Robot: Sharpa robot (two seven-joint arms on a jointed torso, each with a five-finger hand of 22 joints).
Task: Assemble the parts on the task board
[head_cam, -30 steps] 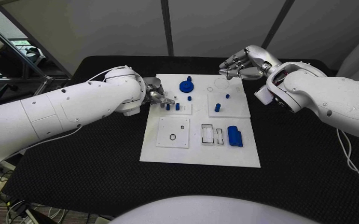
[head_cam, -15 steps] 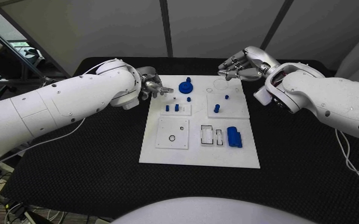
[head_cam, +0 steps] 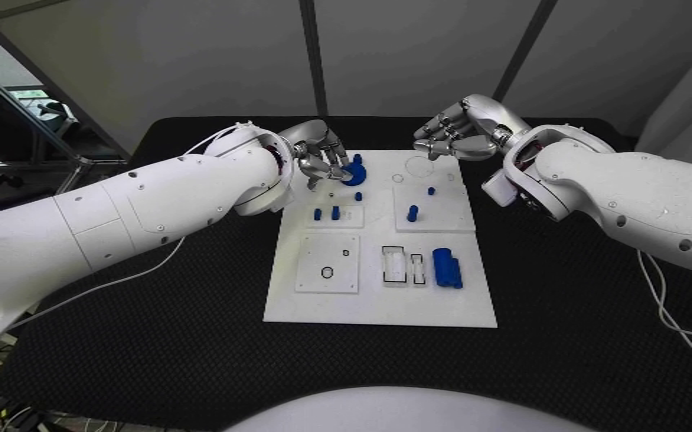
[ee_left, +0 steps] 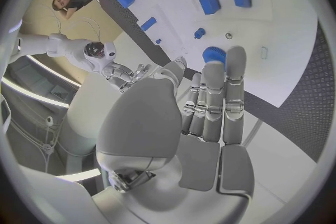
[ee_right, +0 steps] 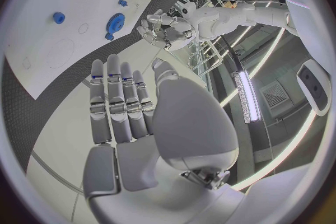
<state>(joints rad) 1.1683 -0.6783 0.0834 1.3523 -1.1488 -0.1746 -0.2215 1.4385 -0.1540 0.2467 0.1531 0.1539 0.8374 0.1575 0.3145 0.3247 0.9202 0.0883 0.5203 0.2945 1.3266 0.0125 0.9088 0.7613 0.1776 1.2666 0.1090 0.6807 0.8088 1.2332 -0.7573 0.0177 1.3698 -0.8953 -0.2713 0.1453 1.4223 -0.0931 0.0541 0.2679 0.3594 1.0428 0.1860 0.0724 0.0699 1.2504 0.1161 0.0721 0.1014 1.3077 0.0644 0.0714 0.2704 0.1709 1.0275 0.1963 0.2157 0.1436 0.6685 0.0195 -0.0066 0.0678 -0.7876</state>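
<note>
The white rectangular task board (head_cam: pixel 382 297) lies flat in the middle of the black table (head_cam: pixel 159 332), with small blue parts scattered over it. The left silver hand (head_cam: pixel 323 165) hovers over the board's far left corner, fingers stretched out side by side and nothing between them; in the left wrist view those fingers (ee_left: pixel 212 102) point straight toward the round blue gear-like part (ee_left: pixel 214 55), which sits just past the fingertips, and I cannot tell whether they touch it. In the head view that same round blue gear-like part (head_cam: pixel 355 166) is right beside the left hand. The right silver hand (head_cam: pixel 456 135) hangs at the board's far right corner, fingers loosely curled and apart, holding nothing; its fingers (ee_right: pixel 115 102) lie straight and together in the right wrist view, clear of the board. Nearer the robot, two small blue pegs (head_cam: pixel 327 214) stand side by side on a raised white square, a short blue peg (head_cam: pixel 413 214) stands on the neighbouring square, and a blue cylinder (head_cam: pixel 447 266) lies on its side by the board's right edge, just beside two rectangular slots (head_cam: pixel 404 264).
</note>
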